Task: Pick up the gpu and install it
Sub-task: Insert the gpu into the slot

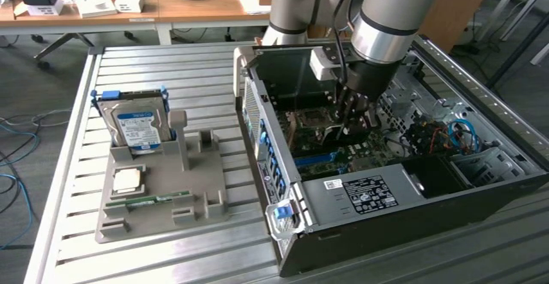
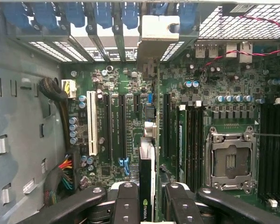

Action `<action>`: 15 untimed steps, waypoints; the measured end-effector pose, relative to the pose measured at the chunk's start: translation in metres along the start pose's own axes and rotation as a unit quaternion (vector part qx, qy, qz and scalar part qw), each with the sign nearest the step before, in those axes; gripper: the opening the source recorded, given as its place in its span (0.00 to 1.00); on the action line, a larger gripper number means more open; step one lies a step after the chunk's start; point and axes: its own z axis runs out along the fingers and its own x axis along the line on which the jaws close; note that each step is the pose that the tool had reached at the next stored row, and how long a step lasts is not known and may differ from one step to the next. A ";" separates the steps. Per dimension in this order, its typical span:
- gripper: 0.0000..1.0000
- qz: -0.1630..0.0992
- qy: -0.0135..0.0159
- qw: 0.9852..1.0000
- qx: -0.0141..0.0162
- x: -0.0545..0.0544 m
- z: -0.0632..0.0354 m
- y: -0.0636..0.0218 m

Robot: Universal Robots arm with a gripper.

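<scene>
Fingers (image 2: 128, 201) of the gripper (image 1: 348, 122) part-closed and clamped on the gpu (image 2: 146, 179), edge-on over the motherboard (image 2: 113, 140) slots; we judge pickup done, seating not yet complete.

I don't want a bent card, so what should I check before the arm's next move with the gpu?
1. The gripper is shut on the gpu: ok.
2. The gpu is inside the case, above the motherboard: ok.
3. The bracket faces the case's rear openings: ok.
4. The gpu edge is lined up with a slot: cannot tell.
5. The cable bundle lies apart from the gpu: ok.
6. The gpu is seated: cannot tell.
</scene>
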 end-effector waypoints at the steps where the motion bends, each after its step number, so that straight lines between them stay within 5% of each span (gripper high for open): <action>1: 0.26 0.000 0.000 1.000 0.000 0.000 0.0000 0.0000; 15: 0.26 0.000 0.000 1.000 0.000 0.000 0.0070 0.0001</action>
